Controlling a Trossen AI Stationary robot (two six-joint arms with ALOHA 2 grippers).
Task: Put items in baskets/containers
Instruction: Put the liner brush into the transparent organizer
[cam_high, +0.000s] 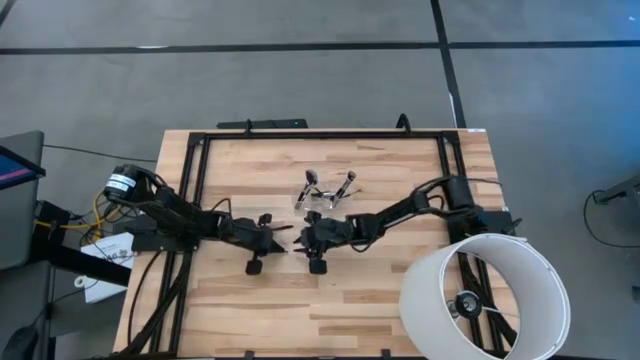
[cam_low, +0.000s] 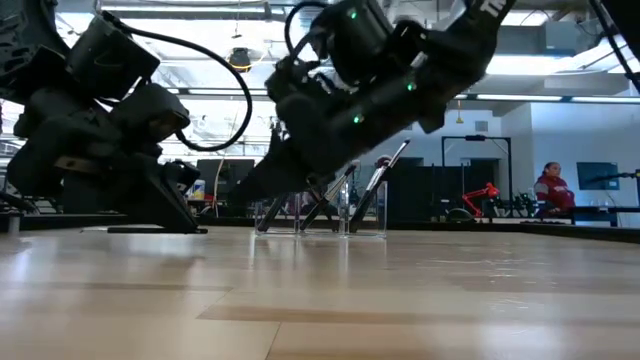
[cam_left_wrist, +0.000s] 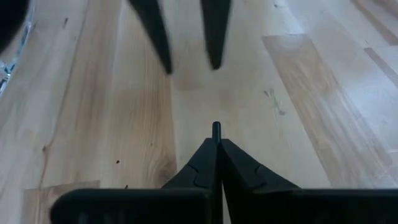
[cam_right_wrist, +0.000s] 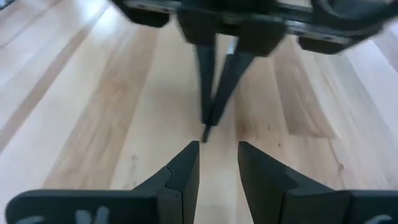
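Observation:
My left gripper (cam_left_wrist: 216, 142) is shut on a thin dark makeup brush. Only the brush's short end (cam_left_wrist: 216, 129) pokes out past the fingertips; the rest is hidden. My right gripper (cam_right_wrist: 217, 149) faces it, open, fingertip to fingertip at mid-table (cam_high: 303, 238). The brush's tip (cam_right_wrist: 206, 134) stands just in front of the gap between the right fingers. Behind them, toward the far edge, stands the clear cup (cam_high: 325, 195) (cam_low: 320, 218) with several brushes (cam_high: 345, 184) leaning in it. My left gripper pinches the brush between its two fingers, near one end (cam_left_wrist: 216, 132). The brush lies along the fingers, and a short stub sticks out toward my right gripper. The fingers hide the rest of the brush.
A large white lamp shade (cam_high: 485, 295) stands at the table's near right corner, beside the right arm's base. Black frame rails (cam_high: 320, 135) run along the far, left and right edges. Bare wood (cam_high: 300, 310) lies between the grippers and the near edge.

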